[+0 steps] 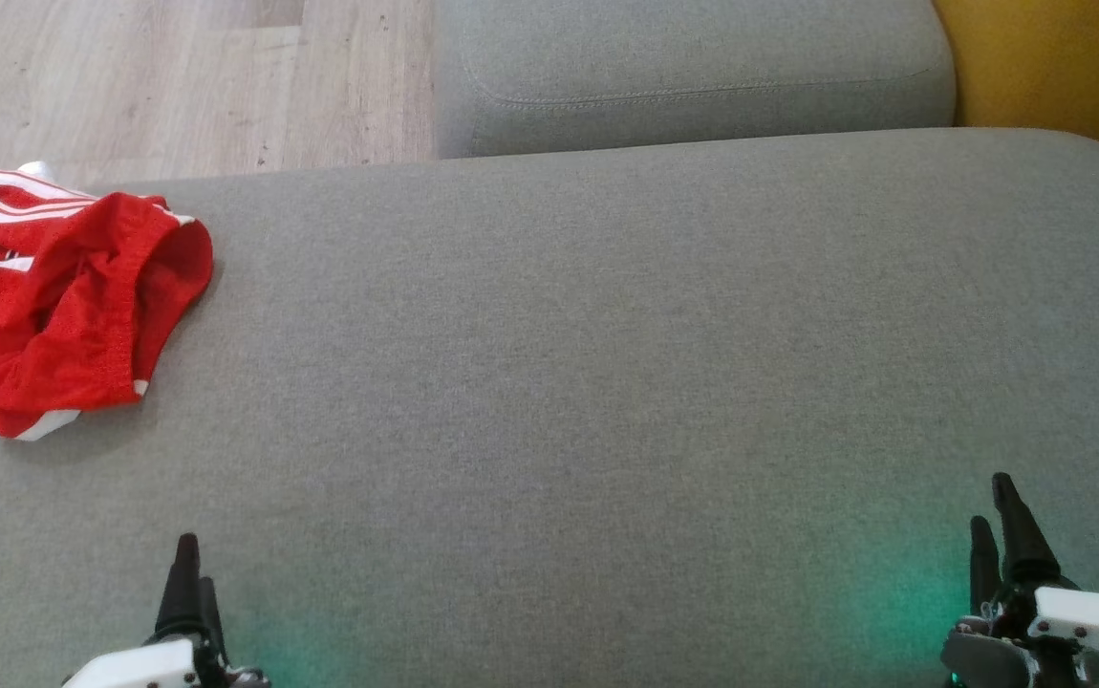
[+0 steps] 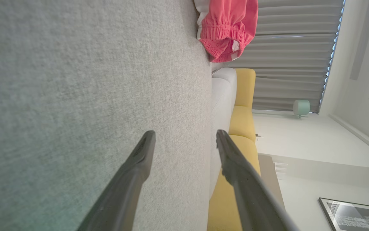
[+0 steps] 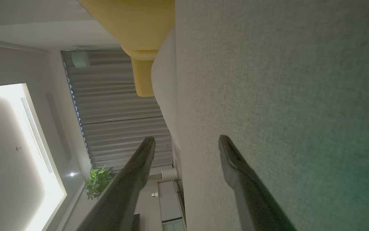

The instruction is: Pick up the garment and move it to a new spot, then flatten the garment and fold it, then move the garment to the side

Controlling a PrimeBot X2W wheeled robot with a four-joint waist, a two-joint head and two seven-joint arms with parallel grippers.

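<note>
Both of my tools sit low over a wide grey sofa cushion [image 1: 607, 382]. My left gripper [image 1: 194, 566] is at the lower left of the head view and my right gripper [image 1: 991, 503] at the lower right, dark fingers pointing away from me. Left wrist view: my two fingers [image 2: 139, 166] are spread wide with bare grey fabric between them and nothing pinched. Right wrist view: same picture, fingers [image 3: 235, 166] parted, nothing between them but cushion and room. A green glow falls on the fabric next to each gripper. The garment, red athletic shorts [image 1: 62, 296] with white trim, lies crumpled in a heap at the far left of the cushion, close to its far edge and partly cut off by the left border of the head view. From the left wrist I can make out its gathered elastic waistband, bunched and folded over on itself. It is well apart from both grippers; the left one is the nearer and the right one is across the whole cushion from it. Neither touches it. Beyond the cushion's far edge: a second grey cushion [image 1: 693, 76], pale wood floor [image 1: 177, 76] to its left, yellow upholstery [image 1: 1056, 57] to its right. Background in the wrist views: pleated grey curtains [image 2: 287, 48], a framed picture [image 2: 354, 211] and a potted plant [image 3: 98, 181].
</note>
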